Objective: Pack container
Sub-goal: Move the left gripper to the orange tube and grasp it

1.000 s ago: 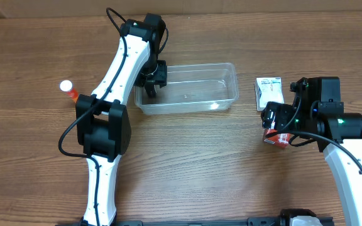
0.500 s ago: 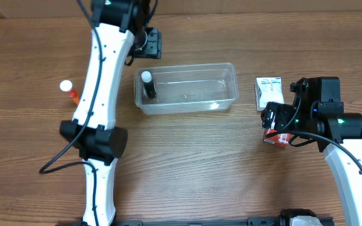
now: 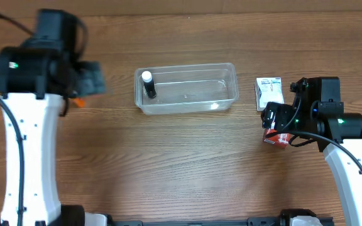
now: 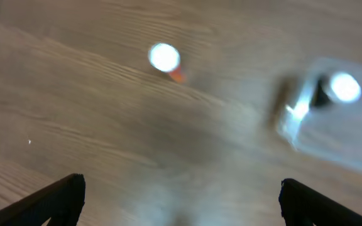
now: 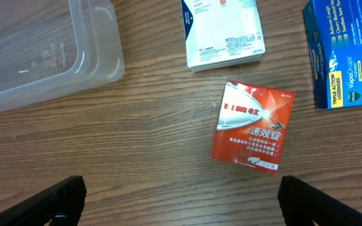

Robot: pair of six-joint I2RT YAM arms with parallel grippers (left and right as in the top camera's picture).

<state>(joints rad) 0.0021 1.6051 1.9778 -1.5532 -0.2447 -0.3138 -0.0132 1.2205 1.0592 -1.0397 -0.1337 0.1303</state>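
Wood-grain bench in front of me. Far centre: the clear container, standing flat on the surface. Right of it and apart from it: a white box. Just nearer than that box lies a red box, face up with white lettering. A blue box lies right of the white one, visible only to my right wrist camera. Far left: a white-capped orange item, blurred.

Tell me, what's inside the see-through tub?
One small dark bottle with a white cap sits at the container's end nearer the left arm. Nothing else shows inside. Nothing covers it from above; only the bottle's underside is hidden.
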